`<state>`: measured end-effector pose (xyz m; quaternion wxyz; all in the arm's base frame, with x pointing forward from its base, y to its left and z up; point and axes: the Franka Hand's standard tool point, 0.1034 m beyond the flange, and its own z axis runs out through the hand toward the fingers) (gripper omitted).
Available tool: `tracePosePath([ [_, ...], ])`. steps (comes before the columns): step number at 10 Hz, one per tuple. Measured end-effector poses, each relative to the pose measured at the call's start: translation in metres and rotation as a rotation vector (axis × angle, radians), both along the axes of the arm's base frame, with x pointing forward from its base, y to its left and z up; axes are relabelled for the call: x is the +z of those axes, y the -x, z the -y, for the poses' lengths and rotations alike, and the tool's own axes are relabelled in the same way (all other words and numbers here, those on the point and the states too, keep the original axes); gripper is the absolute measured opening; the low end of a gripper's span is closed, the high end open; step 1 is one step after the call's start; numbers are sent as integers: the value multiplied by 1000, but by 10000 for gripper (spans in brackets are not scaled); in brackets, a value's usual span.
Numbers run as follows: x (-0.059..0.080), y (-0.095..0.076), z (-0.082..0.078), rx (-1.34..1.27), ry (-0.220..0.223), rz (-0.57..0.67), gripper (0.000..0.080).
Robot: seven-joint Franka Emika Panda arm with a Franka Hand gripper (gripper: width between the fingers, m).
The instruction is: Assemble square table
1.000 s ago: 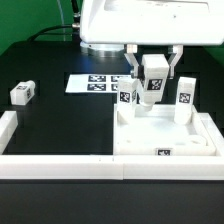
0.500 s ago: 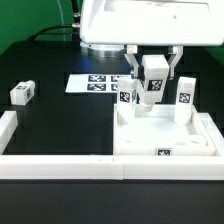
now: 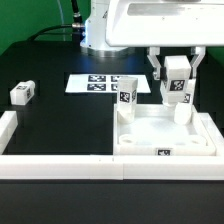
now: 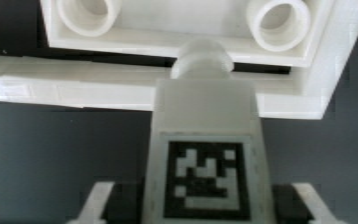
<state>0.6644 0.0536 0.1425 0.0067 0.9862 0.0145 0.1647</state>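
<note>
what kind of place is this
Probably a robotics lab test bench: a black table fenced by long white border walls, a flat white marker board of black-and-white tags, and a robot gripper holding a tagged short white leg.

We see the white tabletop flat by the worktop's near edge, two legs upright on it, third leg held above, fourth leg lying apart.

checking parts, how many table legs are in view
4. A loose leg lies on the work surface at the exterior view's left; two standing legs are at the tabletop's far corners; a held leg is in the gripper. One standing leg is partly hidden behind it.
</note>
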Motion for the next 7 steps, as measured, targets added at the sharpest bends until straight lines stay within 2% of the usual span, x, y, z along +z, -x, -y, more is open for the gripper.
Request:
tracePosePath([
  [2,0,-2,0,1,0,32,287],
  [3,3,-6,-3,-9,-9,109,287],
  [4,0,1,-11,-6,-19,195,287],
  [5,-7,9,-16,-10,-25,182,287],
  [7,-9,11,-29,-5,-34,185,287],
])
